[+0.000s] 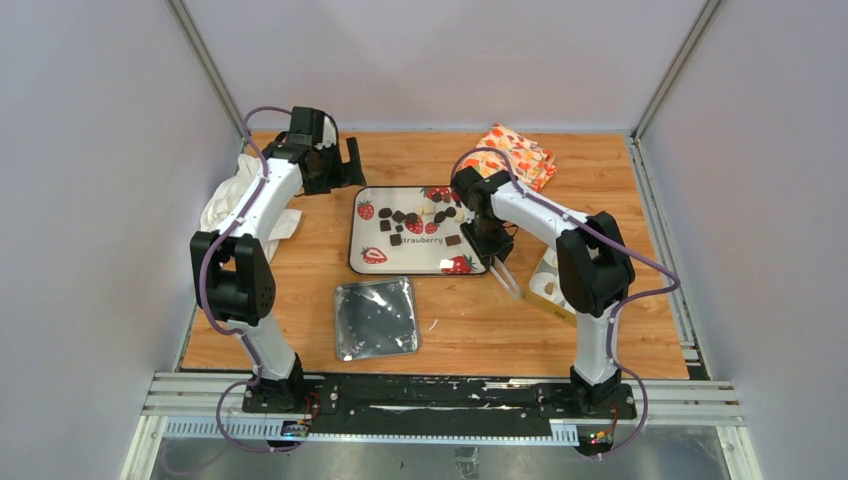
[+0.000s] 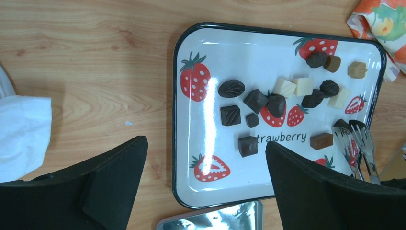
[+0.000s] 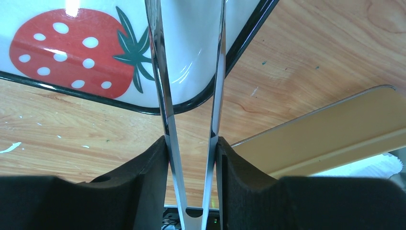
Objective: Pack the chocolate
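Note:
Several pieces of chocolate [image 1: 397, 239] [image 2: 247, 146], dark brown with a few tan and cream ones [image 2: 293, 87], lie loose on a white strawberry-print tray [image 1: 364, 250] [image 2: 210, 57] [image 3: 191, 43]. My right gripper [image 1: 491, 246] [image 3: 191, 141] is shut on metal tongs [image 1: 510, 283] [image 3: 163, 72]. The tong tips [image 2: 352, 134] reach over the tray's near right corner, close to a brown piece [image 2: 321, 140], with nothing between them. My left gripper [image 1: 343, 165] [image 2: 206, 143] hangs wide open and empty above the tray's left edge.
A shiny metal tin [image 1: 376, 318] [image 2: 215, 221] lies in front of the tray. A tan box [image 1: 548, 285] [image 3: 335, 129] with white paper cups [image 3: 378, 165] sits at the right. There is a white cloth [image 1: 225, 205] [image 2: 19, 134] at the left and a printed orange wrapper [image 1: 518, 152] [image 2: 383, 19] at the back right.

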### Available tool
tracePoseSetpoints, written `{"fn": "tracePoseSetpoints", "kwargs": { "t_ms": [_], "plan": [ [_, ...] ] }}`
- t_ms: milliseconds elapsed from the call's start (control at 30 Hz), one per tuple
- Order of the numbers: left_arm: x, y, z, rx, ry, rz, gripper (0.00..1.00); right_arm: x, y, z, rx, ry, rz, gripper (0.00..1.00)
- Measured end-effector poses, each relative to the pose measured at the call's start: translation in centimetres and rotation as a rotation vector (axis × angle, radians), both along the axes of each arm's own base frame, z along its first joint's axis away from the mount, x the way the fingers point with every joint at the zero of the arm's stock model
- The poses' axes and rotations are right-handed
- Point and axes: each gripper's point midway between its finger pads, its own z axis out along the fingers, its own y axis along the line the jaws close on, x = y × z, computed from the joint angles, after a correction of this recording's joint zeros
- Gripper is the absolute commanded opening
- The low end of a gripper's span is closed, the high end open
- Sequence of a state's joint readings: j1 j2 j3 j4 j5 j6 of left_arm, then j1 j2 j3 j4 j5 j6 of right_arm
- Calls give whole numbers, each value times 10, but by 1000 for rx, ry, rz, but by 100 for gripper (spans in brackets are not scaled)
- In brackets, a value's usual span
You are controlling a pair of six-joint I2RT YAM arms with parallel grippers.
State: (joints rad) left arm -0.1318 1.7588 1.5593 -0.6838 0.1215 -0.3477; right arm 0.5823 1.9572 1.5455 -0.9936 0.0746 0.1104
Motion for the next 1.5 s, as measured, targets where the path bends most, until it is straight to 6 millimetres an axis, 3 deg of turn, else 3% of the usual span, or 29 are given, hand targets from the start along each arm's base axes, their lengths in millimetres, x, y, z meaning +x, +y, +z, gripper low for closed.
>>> {"fn": "tracePoseSetpoints", "kwargs": {
  "t_ms": [100,367,733,867,1333,1500],
  "plan": [
    [0,0,0,1,0,1,100,0,0,0,0,0,-1,0],
    [0,0,0,1,0,0,100,-1,2,8,21,-10,-8,0],
    [0,-1,0,-1,-1,-11,100,-13,-4,75,140,-158,-65,0],
    [2,-2,2,-5,-4,-14,100,-29,-23,85,153,-177,-126,0],
    [8,-7,-1,-20,4,-34,100,-111,-124,79,119,-168,-549,0],
    [9,-8,-3,-26,8,-39,100,-129,-140,69,94,-155,-667,0]
  ]
}}
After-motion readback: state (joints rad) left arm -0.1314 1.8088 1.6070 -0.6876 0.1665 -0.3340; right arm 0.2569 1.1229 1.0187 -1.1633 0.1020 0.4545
